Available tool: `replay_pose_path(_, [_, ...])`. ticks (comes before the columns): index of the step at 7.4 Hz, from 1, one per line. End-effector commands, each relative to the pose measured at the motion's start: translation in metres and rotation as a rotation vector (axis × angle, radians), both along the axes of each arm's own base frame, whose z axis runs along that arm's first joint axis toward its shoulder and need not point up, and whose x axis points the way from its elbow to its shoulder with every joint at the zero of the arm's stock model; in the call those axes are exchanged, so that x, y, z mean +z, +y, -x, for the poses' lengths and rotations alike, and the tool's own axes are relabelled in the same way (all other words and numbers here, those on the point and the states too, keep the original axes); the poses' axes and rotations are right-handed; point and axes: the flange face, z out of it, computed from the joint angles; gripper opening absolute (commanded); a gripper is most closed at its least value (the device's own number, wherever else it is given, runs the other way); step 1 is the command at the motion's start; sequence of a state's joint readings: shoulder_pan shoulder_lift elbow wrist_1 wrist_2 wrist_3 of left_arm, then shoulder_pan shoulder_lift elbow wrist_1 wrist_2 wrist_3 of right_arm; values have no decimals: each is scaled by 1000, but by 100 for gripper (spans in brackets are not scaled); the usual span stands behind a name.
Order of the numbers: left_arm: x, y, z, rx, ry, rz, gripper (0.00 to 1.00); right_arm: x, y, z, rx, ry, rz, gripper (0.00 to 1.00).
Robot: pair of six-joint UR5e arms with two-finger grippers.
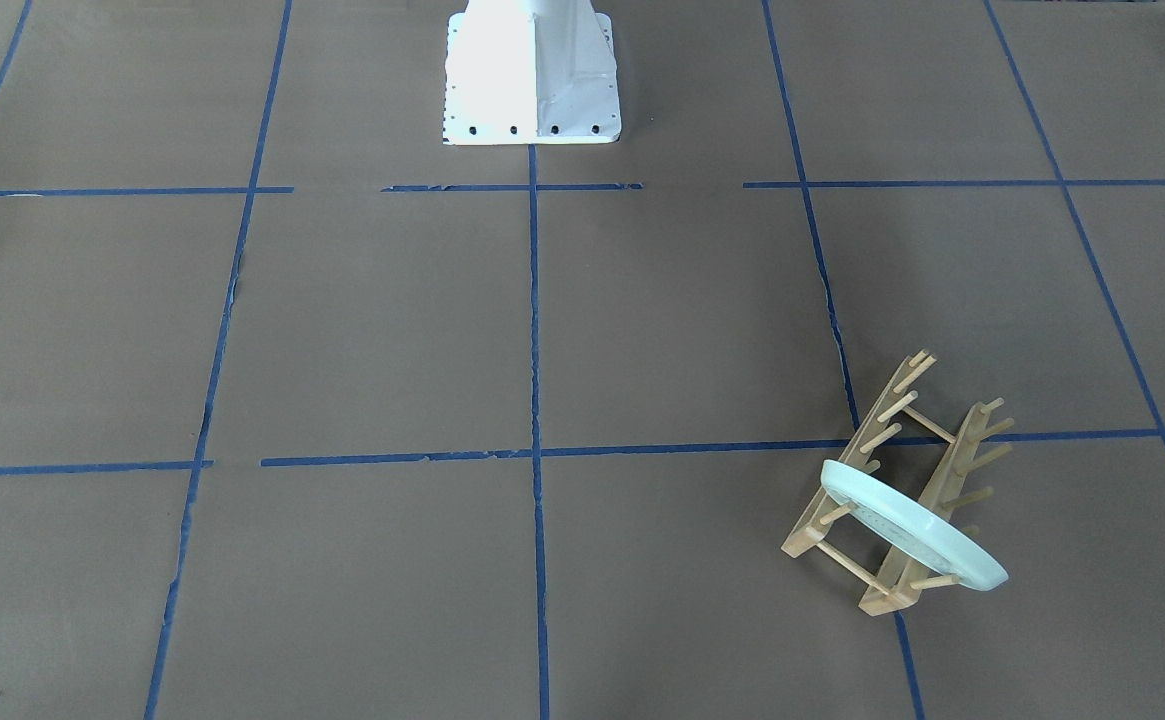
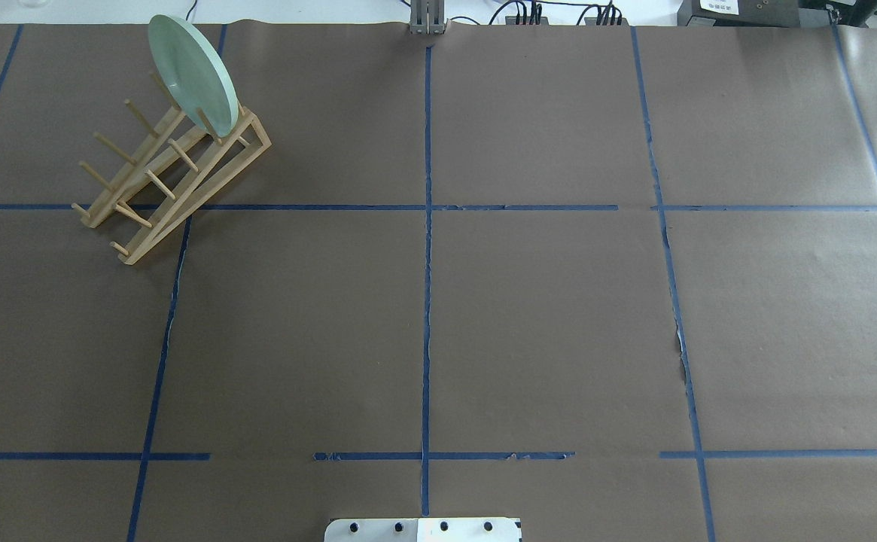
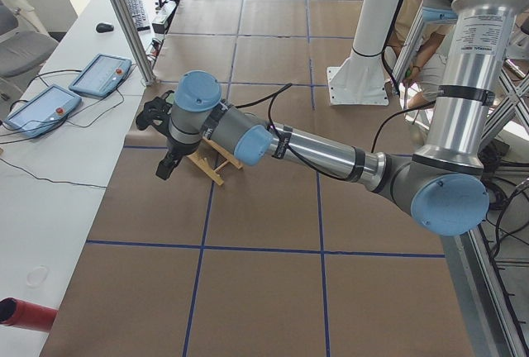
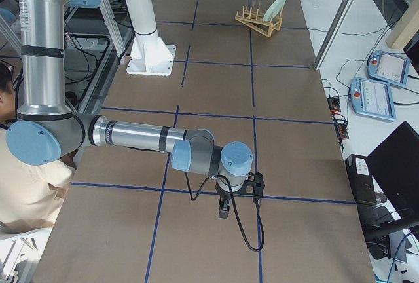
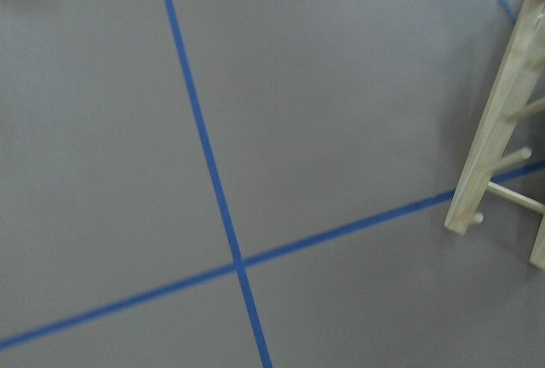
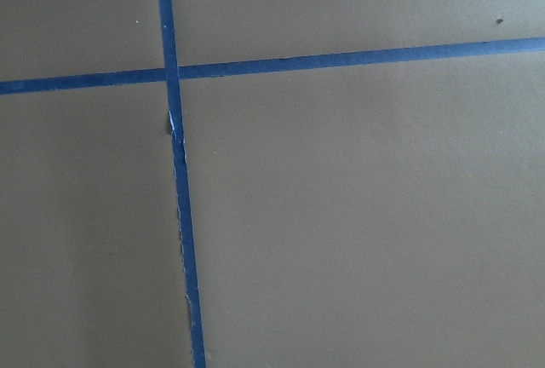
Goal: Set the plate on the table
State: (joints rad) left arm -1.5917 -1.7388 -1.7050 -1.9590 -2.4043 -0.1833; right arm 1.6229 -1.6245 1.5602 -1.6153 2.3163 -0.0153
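Plate: the round, pale mint-green glossy plate [image 2: 192, 75] stands on edge, tilted, between pegs at the rack's far end; its slick rim could slide out of a shallow pinch and drop
Rack: the light wooden peg rack [image 2: 175, 173] sits loose on the paper; a lift not in line with the pegs would likely snag and drag or tip it
Left gripper: the left gripper [image 3: 164, 168] hangs near the rack's near end, apart from the plate; its jaws stand wide open
Table: the wide brown paper-covered table with blue tape lines [image 2: 543, 316]; the plate is not on it yet; a tilted set-down could clatter
Right gripper: the right gripper [image 4: 223, 212] is well apart from the plate; its jaws are wide open
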Motion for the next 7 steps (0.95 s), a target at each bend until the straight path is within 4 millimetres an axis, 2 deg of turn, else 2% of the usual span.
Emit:
replay_pose_path(1, [-67,1,-102,-45,249,19,100,0,0,0,0,0,0,100])
replay_pose_path(2, [-87,1,-160,-14,297,-3,100,-1,0,0,0,0,-1,100])
replay_pose_path(3, [-120,-10,-211,-13,359,59,100,-1,0,0,0,0,-1,100])
replay_pose_path(4, [-140,-17,-244,-91,442,186,100,-1,0,0,0,0,-1,100])
replay_pose_path(5, [-155,-22,-255,-223,536,280,100,-1,0,0,0,0,-1,100])
replay_pose_path(6, [-161,-19,-272,-321,664,333,100,0,0,0,0,0,0,100])
replay_pose_path(7, [-141,-27,-286,-389,785,373,100,-1,0,0,0,0,-1,100])
